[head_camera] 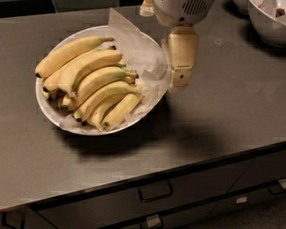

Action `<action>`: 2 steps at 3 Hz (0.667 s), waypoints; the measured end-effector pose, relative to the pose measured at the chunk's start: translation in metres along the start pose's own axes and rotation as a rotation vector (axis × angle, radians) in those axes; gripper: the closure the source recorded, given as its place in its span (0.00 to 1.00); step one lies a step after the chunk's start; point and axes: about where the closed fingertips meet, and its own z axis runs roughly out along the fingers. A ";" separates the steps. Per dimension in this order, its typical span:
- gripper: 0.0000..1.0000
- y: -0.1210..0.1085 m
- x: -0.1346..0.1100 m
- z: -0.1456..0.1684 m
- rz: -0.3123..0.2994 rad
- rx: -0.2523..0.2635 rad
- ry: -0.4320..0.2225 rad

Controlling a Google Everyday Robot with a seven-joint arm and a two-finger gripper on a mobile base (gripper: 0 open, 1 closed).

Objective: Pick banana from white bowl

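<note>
The white bowl (pixel 47 109) is wide and shallow, lined with crumpled white paper, and sits on the left half of the grey counter. Several ripe yellow bananas (pixel 93 78) lie side by side in it, stems toward the right. The nearest one (pixel 121 109) lies at the bowl's front right. My gripper (pixel 179 75) hangs from its white wrist housing just outside the bowl's right rim. It points down over the edge of the paper, level with the middle bananas, and holds nothing that I can see.
Two smaller, deeper white bowls (pixel 271 13) with contents stand at the back right corner. The grey counter (pixel 229 109) has a front edge with drawers and handles (pixel 155 192) below. A dark tiled wall runs along the back.
</note>
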 end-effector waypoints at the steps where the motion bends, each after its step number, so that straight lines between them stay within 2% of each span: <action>1: 0.00 -0.011 -0.026 0.014 -0.070 -0.030 -0.029; 2: 0.00 -0.022 -0.059 0.020 -0.150 -0.022 -0.064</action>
